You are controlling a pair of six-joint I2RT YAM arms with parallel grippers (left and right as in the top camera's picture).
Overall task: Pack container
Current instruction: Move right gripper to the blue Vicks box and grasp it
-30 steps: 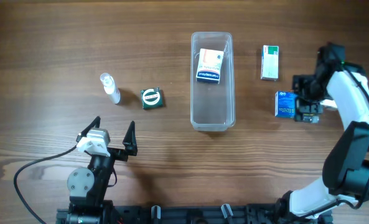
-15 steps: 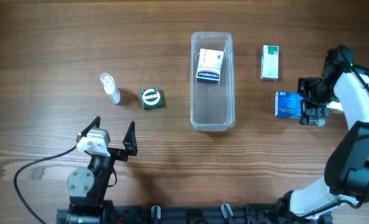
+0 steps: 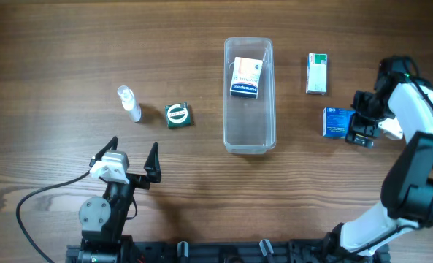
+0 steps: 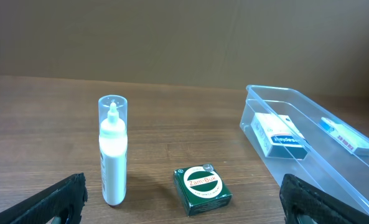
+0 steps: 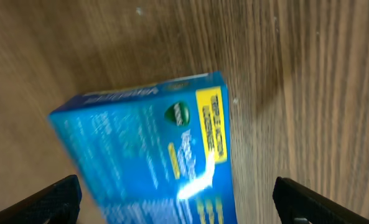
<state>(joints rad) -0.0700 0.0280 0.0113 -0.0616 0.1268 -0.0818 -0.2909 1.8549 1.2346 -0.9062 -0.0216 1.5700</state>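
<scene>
The clear plastic container [image 3: 249, 95] lies lengthwise mid-table and holds one white, orange and blue box [image 3: 247, 77]; it also shows at the right of the left wrist view [image 4: 308, 149]. A blue box [image 3: 335, 122] lies flat on the table to its right, filling the right wrist view [image 5: 153, 155]. My right gripper [image 3: 360, 126] is open, right beside the blue box, its fingers [image 5: 178, 202] spread on either side of it. My left gripper [image 3: 132, 155] is open and empty near the front left edge, well short of the green tin [image 3: 178, 115] and the white bottle [image 3: 129, 103].
A white and green box [image 3: 317, 73] lies right of the container's far end. The green Zam-Buk tin [image 4: 203, 188] and the upright capped bottle [image 4: 112, 158] stand in front of my left gripper [image 4: 184, 199].
My right gripper has turned slightly and is still moving beside the blue box. The box, the container and the left arm have not moved.
</scene>
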